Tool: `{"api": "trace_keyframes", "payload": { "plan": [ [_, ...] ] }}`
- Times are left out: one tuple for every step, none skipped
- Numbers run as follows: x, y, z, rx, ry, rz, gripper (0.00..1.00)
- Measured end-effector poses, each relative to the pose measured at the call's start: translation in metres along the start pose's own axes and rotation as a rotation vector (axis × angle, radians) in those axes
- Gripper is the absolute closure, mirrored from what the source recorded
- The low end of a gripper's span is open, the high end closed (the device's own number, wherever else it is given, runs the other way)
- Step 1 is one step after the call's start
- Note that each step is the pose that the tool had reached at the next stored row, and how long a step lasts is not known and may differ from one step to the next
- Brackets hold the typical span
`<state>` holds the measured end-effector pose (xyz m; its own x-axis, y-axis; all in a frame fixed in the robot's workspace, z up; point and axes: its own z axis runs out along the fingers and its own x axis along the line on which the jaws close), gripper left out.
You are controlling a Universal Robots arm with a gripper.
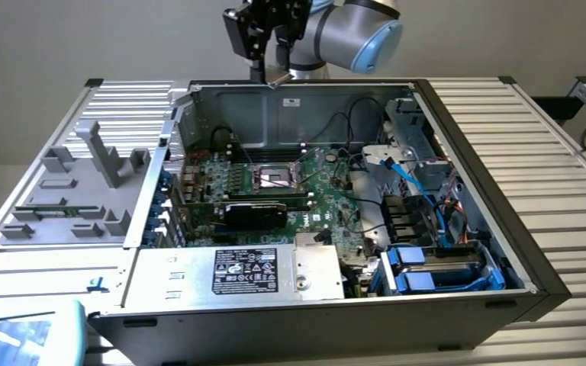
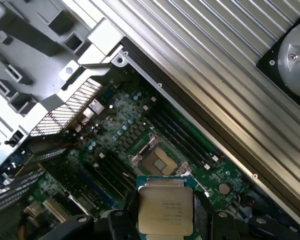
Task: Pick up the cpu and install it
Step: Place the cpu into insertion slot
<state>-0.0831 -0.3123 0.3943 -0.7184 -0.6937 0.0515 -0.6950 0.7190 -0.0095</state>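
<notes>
In the exterior view the gripper (image 1: 272,75) hangs just above the rear wall of the open computer case (image 1: 234,114), clear of cables. In the wrist view its jaws stand wide, clamped on the cpu (image 2: 165,210) by its edges. The chip is kept flat above the motherboard (image 2: 110,135), near the open socket (image 2: 157,161), likely for square seating.

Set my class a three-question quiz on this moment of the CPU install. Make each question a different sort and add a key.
1. True or false: the socket stands empty.
2. Multiple choice: in the exterior view, where is the gripper? A) just over the open case B) low inside it C) off to the exterior view's right of it
3. Fill in: the fingers hold the ____ above the motherboard.
Key: 1 true; 2 A; 3 cpu.
</notes>
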Motion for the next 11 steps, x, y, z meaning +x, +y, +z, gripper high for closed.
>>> {"api": "trace_keyframes", "payload": {
  "plan": [
    [0.0000, 0.0000, 0.0000, 0.0011, 0.0001, -0.018, 0.45],
    [0.0000, 0.0000, 0.0001, 0.0022, 0.0000, -0.036, 0.45],
    [0.0000, 0.0000, 0.0000, 0.0032, 0.0000, -0.054, 0.45],
    [0.0000, 0.0000, 0.0001, 0.0042, -0.0001, -0.072, 0.45],
    [0.0000, 0.0000, 0.0001, 0.0052, -0.0003, -0.091, 0.45],
    [0.0000, 0.0000, 0.0001, 0.0062, -0.0004, -0.109, 0.45],
    [-0.0001, 0.0000, 0.0002, 0.0072, -0.0006, -0.127, 0.45],
    [0.0000, 0.0000, 0.0001, 0.0081, -0.0006, -0.145, 0.45],
    [0.0000, 0.0000, 0.0002, 0.0091, -0.0008, -0.163, 0.45],
    [0.0000, 0.0000, 0.0002, 0.0100, -0.0010, -0.181, 0.45],
    [-0.0001, 0.0000, 0.0002, 0.0110, -0.0011, -0.199, 0.45]
  ]
}}
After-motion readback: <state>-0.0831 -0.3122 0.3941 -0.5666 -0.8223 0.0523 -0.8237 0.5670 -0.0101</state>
